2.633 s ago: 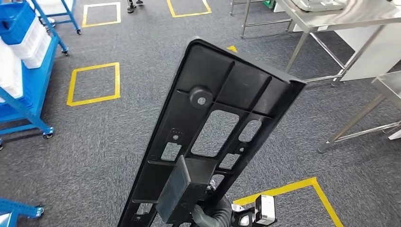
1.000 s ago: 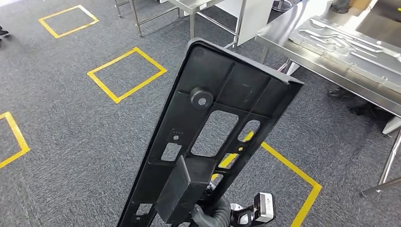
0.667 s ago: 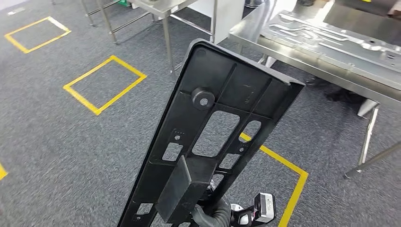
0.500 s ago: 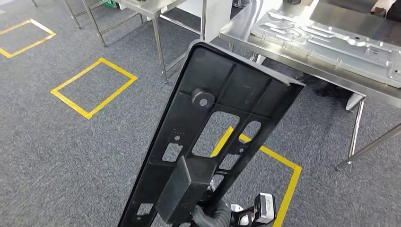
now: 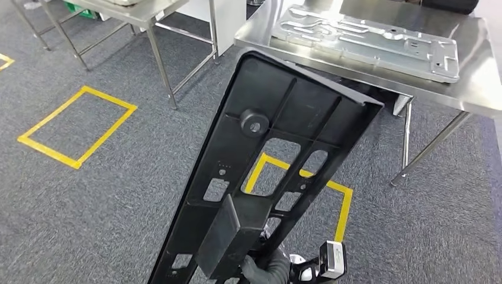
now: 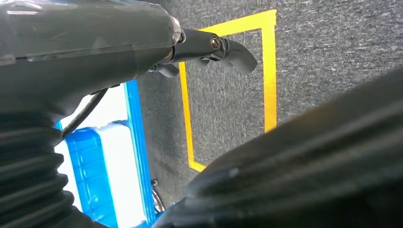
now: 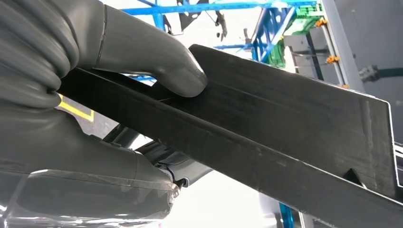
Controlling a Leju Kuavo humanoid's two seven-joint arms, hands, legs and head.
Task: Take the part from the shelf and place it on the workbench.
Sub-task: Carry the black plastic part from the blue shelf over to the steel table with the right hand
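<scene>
Part [image 5: 266,160]: long black ribbed panel, carried tilted before the body, right hand [image 7: 119,80] clamped along its edge, thumb pressed on top. Left hand [image 6: 142,42]: holds nothing, fingers loosely curled. Workbench [image 5: 479,89]: steel, metal plate [image 5: 367,35] on it; swung into near view since earlier frames. Judgement: carry nearly done, placing next.

I saw grey carpet [image 5: 118,177] across the floor, marked with yellow tape squares [image 5: 77,127], one at the left of the head frame and another [image 5: 340,198] at lower centre. A stainless steel workbench [image 5: 479,89] filled the upper right, with a stamped metal panel [image 5: 367,38] lying flat on it. A second steel table [image 5: 151,15] stood at the upper left. In my left wrist frame, a blue rack [image 6: 97,175] sat beside another taped square [image 6: 268,71].
</scene>
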